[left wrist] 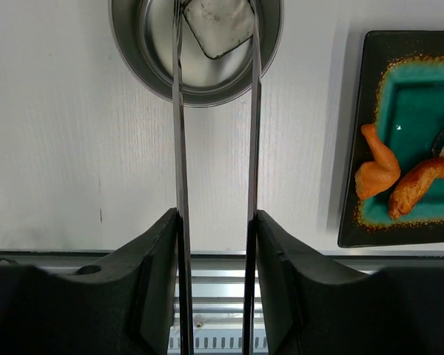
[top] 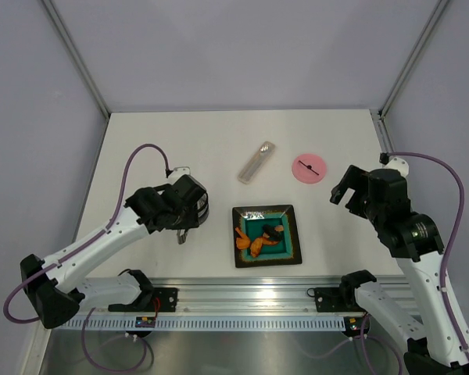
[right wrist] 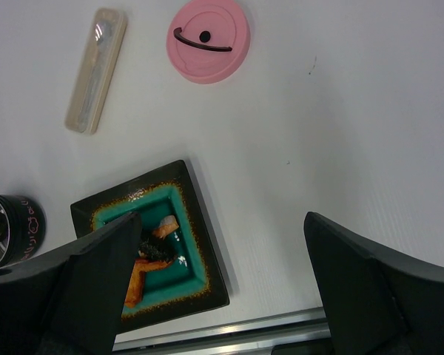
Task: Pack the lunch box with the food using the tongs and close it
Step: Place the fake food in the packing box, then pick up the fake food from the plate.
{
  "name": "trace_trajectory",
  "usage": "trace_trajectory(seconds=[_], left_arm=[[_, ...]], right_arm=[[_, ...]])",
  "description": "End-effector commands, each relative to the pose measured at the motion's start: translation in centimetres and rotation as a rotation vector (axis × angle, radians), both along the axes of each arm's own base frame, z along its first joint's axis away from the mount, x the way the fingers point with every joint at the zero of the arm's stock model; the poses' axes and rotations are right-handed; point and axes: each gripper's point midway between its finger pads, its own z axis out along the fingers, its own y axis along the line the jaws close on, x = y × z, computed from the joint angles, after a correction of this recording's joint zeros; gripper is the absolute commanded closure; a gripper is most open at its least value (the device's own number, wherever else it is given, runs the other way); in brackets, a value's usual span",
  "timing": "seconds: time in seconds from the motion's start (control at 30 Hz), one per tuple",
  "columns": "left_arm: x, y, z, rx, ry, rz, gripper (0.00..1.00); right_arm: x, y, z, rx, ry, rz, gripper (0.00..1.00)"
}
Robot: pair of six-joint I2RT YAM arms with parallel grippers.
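Left gripper (left wrist: 216, 222) clamps slim silver tongs (left wrist: 180, 148) flanking white square piece (left wrist: 218, 26) in round steel tin (left wrist: 144, 63); right gripper (right wrist: 222, 222) wide open, empty

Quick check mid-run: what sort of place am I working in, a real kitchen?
Likely a lab test cell, not a kitchen: plain grey panel walls with metal corner posts, a white table, and an aluminium mounting rail along its near edge.

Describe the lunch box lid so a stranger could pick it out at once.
On the white table, look beyond the square teal plate, toward its far right. The lid lies flat there. Unlike the long pale case to its left, it is a round pink disc with a black handle.
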Motion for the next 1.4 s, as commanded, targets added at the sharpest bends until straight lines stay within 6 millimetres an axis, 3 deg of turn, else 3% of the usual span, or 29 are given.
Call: trace_trajectory(seconds=[0.0,0.33,0.47,0.73,0.87,0.9,1.23,1.37], left_arm=[[0.8,-0.7,2.9,-0.073,-0.075,-0.007,0.55],[0.6,-0.5,2.6,-0.063,-0.070,-0.006,0.44],[0.6,-0.2,2.7,-0.063,-0.079,-0.003,0.44],[-0.2,-0.9,5.2,0.007,-0.154,-0.079,0.67],[-1.5,-3.6,5.6,0.025,-0.144,-0.172,0.66],[-2.2,-5.1,5.3,0.012,-0.130,-0.217,0.66],[-6.4,-11.9,2.3,-0.057,-0.037,-0.406,0.61],[-7.6,-14.4,2.5,-0.080,-0.044,-0.468,0.59]], right_arm=[[-0.2,0.2,0.8,-0.003,-0.012,0.026,0.00],[-0.4,0.2,0.4,0.016,-0.020,0.013,0.00],[-0.3,0.3,0.4,0.021,-0.021,0.012,0.01],[-0.5,0.0,0.4,0.026,-0.029,-0.005,0.01],[-0.7,-0.2,0.3,0.026,-0.032,-0.019,0.01],[-0.8,-0.3,0.3,0.027,-0.030,-0.020,0.00],[-1.2,-0.5,0.3,0.030,-0.037,-0.032,0.00],[-1.2,-0.4,0.5,0.039,-0.044,-0.033,0.01]])
